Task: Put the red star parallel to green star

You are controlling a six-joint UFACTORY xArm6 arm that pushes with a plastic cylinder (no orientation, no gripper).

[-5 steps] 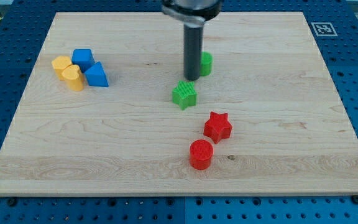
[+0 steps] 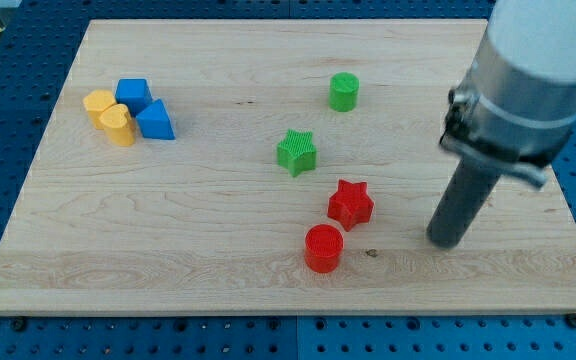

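Risk noted: my tip [image 2: 447,243] rests on the board to the view's right of the red star [image 2: 350,203] — a push from here could drive that star into the red cylinder [image 2: 323,248] just below it, or past the green star [image 2: 296,152]. I carry no pincer — only a bare rod, holding nothing. The red star sits flat, intact, below-right of the green star, apart from it.

The red star [image 2: 350,203] lies flat on the wooden counter [image 2: 218,240], right of the middle and toward the near edge. The green star [image 2: 296,152], ribbed on top, lies flat farther back and to the left, near it but apart, so the pair sits on a diagonal.
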